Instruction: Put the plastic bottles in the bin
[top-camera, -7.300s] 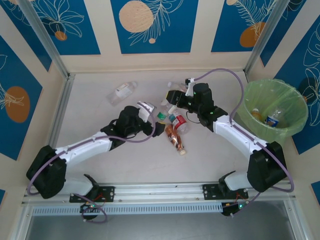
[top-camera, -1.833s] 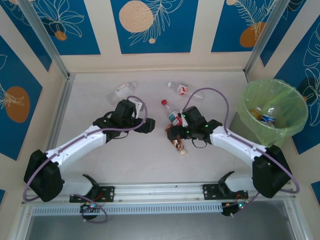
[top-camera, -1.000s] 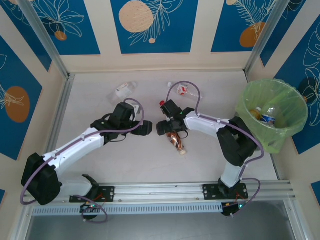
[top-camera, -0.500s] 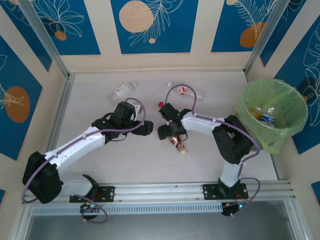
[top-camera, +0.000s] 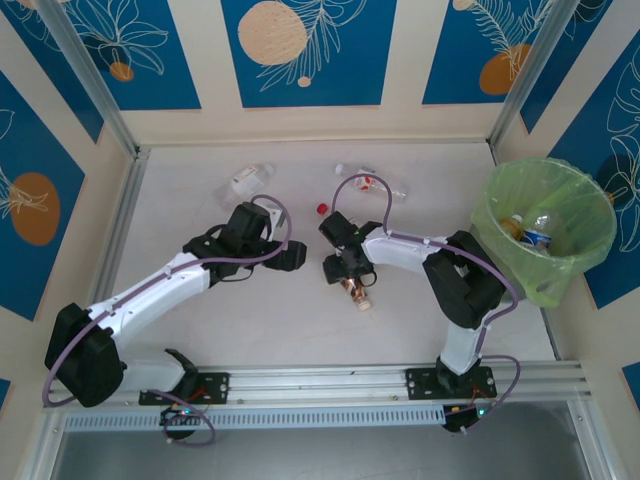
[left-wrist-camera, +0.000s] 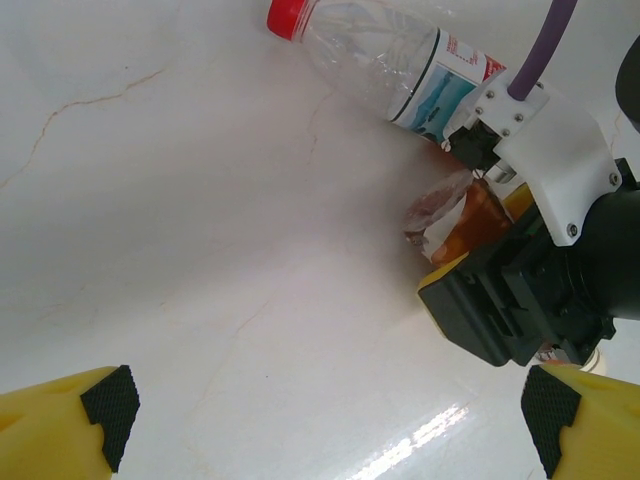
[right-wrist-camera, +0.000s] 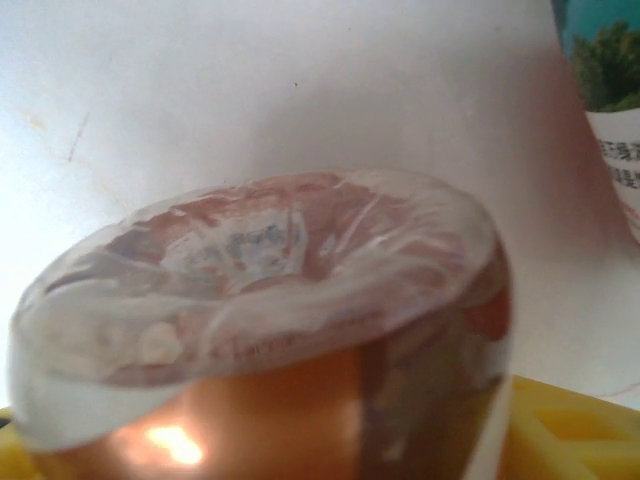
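**A:** Where do the right fingers (top-camera: 338, 268) stand?

**B:** Low over the middle of the counter (top-camera: 260, 330), at the brown bottle (top-camera: 352, 289). It lies flat, with its white cap toward the near edge. From the right wrist, its crumpled end sits between the yellow tips. Whether they press on it, I cannot tell.

**A:** And the left fingers (top-camera: 293, 257)?

**B:** Spread wide, holding nothing, just to the left of that bottle.

**A:** Other bottles on the counter?

**B:** A red-capped bottle (left-wrist-camera: 385, 60) lies just beyond the brown one, partly under the right arm. Two more lie near the back wall: a clear bottle (top-camera: 246, 180) toward the left and a red-labelled bottle (top-camera: 366, 180) nearer the middle.

**A:** The bin?

**B:** The bin (top-camera: 545, 283), lined in green, stands at the right edge, well apart from the fingers. A few binned bottles (top-camera: 528, 235) lie inside.
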